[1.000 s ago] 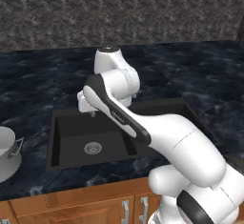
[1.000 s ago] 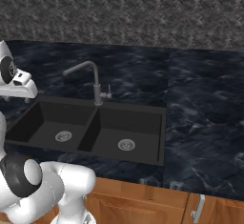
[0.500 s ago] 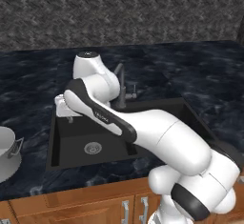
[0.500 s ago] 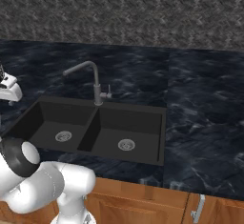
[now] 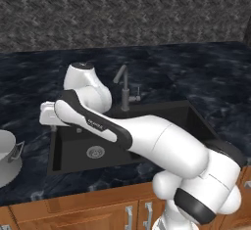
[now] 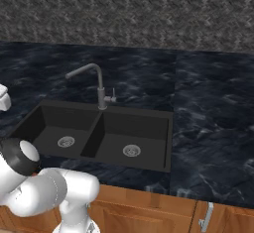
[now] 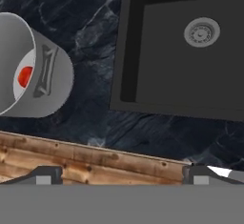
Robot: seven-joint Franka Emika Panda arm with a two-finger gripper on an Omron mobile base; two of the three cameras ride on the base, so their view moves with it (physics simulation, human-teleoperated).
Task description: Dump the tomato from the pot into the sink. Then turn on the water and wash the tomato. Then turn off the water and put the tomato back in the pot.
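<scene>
The silver-grey pot (image 7: 40, 70) stands on the dark counter left of the sink, cut by the left edge in the left base view (image 5: 7, 158). Inside it lies the small red tomato (image 7: 25, 76), partly hidden by the pot's near wall and loop handle. The black double-basin sink (image 5: 73, 150) (image 6: 106, 140) (image 7: 157, 61) holds nothing but its silver drains (image 7: 202, 31). My gripper (image 7: 122, 176) (image 5: 46, 114) hovers above the sink's left rim, between pot and basin. It is open, with its tips wide apart and nothing between them.
A grey faucet (image 6: 99, 86) (image 5: 125, 89) with a small side lever stands behind the sink's divider. Wooden cabinet fronts (image 7: 95, 158) run below the counter's front edge. Dark marble counter (image 6: 208, 123) stretches to the right of the sink.
The arm has swung left, carrying the hand from above the faucet and left basin out to the sink's left rim, nearer the pot. The scene itself has not shifted.
</scene>
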